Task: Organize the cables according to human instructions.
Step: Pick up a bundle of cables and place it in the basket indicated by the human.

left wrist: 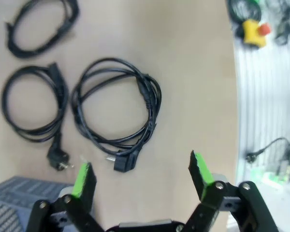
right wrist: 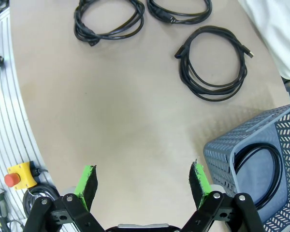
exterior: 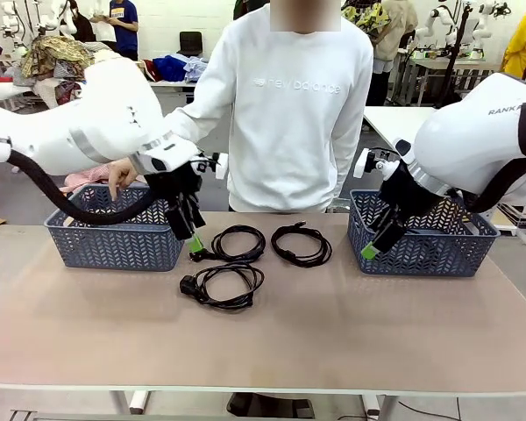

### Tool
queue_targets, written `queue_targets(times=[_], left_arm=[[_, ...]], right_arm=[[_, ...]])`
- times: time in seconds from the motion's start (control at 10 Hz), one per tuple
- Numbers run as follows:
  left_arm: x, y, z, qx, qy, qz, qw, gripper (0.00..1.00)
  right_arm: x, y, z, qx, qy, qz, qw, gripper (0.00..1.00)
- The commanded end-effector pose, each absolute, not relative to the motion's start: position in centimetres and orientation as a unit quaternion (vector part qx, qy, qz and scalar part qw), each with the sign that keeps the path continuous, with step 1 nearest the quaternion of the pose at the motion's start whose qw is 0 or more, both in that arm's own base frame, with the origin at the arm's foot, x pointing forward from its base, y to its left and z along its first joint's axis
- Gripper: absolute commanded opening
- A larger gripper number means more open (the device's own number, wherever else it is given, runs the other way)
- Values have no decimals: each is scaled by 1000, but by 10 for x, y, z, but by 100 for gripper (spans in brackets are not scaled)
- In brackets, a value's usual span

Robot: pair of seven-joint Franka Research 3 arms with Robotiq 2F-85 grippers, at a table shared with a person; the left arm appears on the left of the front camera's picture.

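Your left hand (exterior: 195, 246) is wide open, empty, raised by the left basket (exterior: 114, 247), near three coiled cables (exterior: 238, 243) on the worktop (exterior: 333, 342). Your right hand (exterior: 368, 252) is wide open, empty, beside the right basket (exterior: 425, 254); fourth cable (right wrist: 256, 150) lies inside it. Person's finger (exterior: 116, 181) points down over the left basket.

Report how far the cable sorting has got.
Done: one coiled black cable lies in the grey-blue plastic basket on the robot's right. In hand: nothing; the left gripper and right gripper are open and empty. Left: three coiled black cables on the brown table.
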State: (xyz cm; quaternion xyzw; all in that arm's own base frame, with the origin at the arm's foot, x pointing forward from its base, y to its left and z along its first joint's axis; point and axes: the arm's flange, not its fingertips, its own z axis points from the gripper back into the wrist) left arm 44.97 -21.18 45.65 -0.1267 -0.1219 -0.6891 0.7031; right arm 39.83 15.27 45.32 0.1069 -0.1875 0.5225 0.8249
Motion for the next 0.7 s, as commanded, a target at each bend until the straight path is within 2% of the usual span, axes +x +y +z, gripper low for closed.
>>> queue_targets(times=[0.0, 0.6], left_arm=[[450, -215, 448, -94, -120, -720, 677, 100], [448, -227, 443, -95, -109, -721, 678, 100]], right_arm=[[398, 152, 454, 107, -189, 520, 826, 100], [398, 152, 454, 107, -189, 520, 826, 100]])
